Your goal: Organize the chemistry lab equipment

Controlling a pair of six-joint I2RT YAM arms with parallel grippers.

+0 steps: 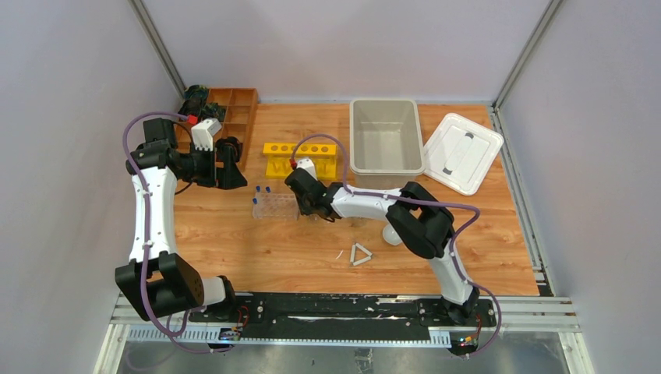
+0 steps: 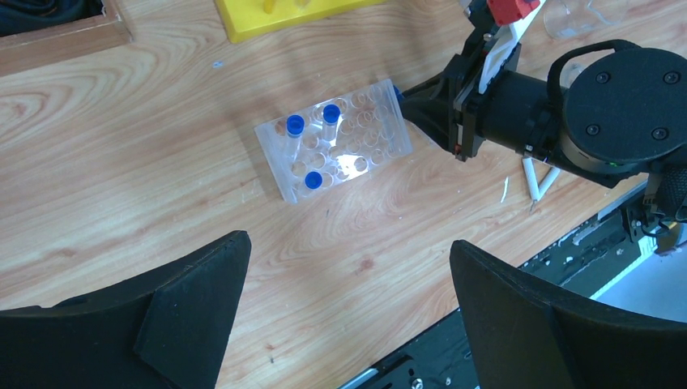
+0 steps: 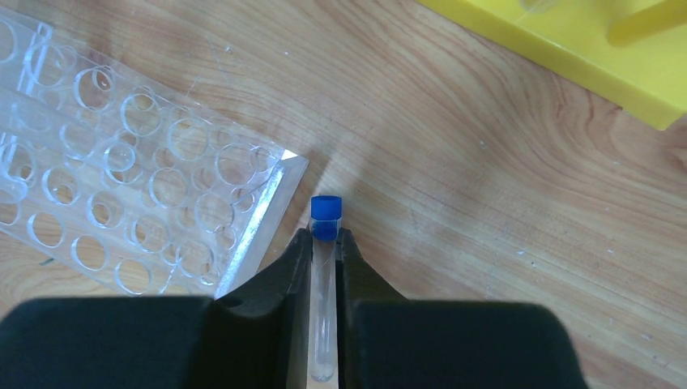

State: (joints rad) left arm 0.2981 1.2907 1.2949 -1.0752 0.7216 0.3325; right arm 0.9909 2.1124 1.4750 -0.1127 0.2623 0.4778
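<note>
Equipment tallied
Four blue-capped tubes (image 2: 295,124), one clear rack (image 2: 374,121), one yellow rack (image 1: 302,149), one bin (image 1: 386,102) and one lid (image 1: 461,152) are counted.

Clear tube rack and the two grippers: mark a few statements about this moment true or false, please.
1. The right gripper is shut on a blue-capped tube. True.
2. Three other tubes stand in the clear rack. True.
3. The left gripper holds a tube. False: its jaws stand wide open with nothing between them.
4. The gripped tube sits in a hole of the clear rack. False: it lies between the fingers, just outside the rack's corner.
5. The lid covers the grey bin. False: the lid lies beside the open bin, on its right in the top view.
</note>
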